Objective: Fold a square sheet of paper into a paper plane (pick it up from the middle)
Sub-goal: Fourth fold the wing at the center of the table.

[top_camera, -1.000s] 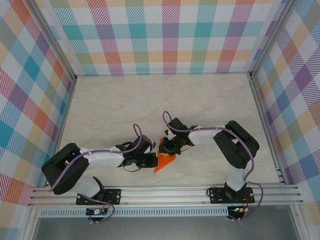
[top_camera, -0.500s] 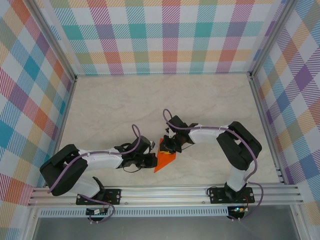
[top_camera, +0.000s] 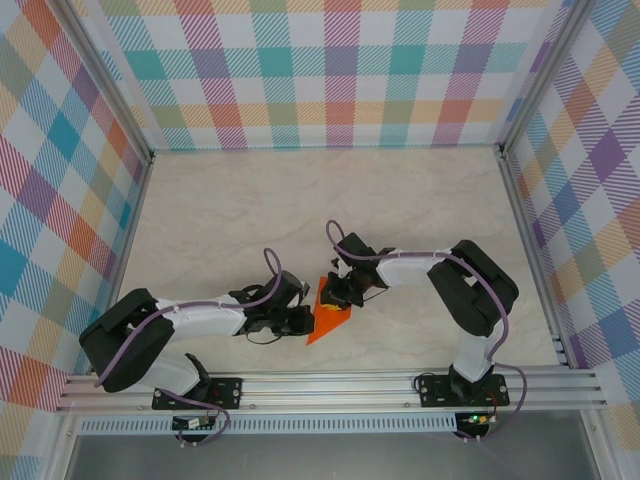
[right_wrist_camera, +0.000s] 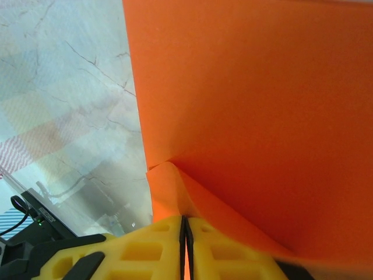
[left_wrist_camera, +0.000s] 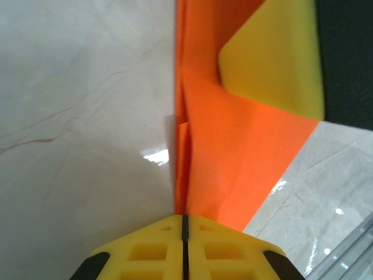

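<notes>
Tabletop (top_camera: 250, 220) beneath possibly half-hidden paper plane (top_camera: 329, 323)

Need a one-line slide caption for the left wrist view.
Left gripper shut on one end of the folded orange paper, right gripper's yellow finger at the far end.

Pastel plaid walls (top_camera: 340, 70) on 3 sides; pale marble-look tabletop (top_camera: 250, 200); alu rails (top_camera: 330, 385) near edge.
</notes>
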Controlling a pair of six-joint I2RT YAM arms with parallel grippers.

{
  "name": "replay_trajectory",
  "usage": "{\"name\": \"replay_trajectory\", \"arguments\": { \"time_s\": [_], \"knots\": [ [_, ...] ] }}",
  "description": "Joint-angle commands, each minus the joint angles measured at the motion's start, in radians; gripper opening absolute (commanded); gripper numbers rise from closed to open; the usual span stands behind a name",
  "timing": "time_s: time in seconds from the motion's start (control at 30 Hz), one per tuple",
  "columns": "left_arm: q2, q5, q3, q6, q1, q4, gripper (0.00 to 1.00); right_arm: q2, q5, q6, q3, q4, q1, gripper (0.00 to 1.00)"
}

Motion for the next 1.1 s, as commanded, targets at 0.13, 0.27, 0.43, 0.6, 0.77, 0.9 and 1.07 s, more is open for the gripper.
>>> {"name": "replay_trajectory", "arguments": {
  "time_s": [0.13,0.27,0.43,0.6,0.77,0.9,1.07],
  "knots": [
    [-0.111,-0.066,0.121,-0.036,-0.007,-0.183,0.11,0.051,0.072,-0.036,-0.039,-0.067,0.004,0.12],
    [-0.077,0.013,0.117,-0.082,-0.007,-0.056,0.11,0.053,0.067,-0.031,-0.037,-0.058,0.005,0.12],
    [-0.005,0.048,0.083,-0.103,-0.008,0.037,0.11,0.052,0.064,-0.026,-0.037,-0.050,0.004,0.13],
    [0.053,0.052,0.026,-0.119,-0.011,0.055,0.11,0.051,0.061,-0.022,-0.041,-0.046,0.005,0.13],
    [0.079,0.055,-0.056,-0.125,-0.017,0.036,0.11,0.047,0.055,-0.014,-0.044,-0.032,0.004,0.13],
    [0.069,-0.014,-0.073,-0.100,-0.016,-0.090,0.10,0.040,0.052,-0.011,-0.039,-0.034,0.004,0.13],
    [0.063,-0.040,-0.070,-0.093,-0.016,-0.123,0.09,0.002,0.032,-0.008,-0.020,-0.030,0.005,0.14]
  ]
}}
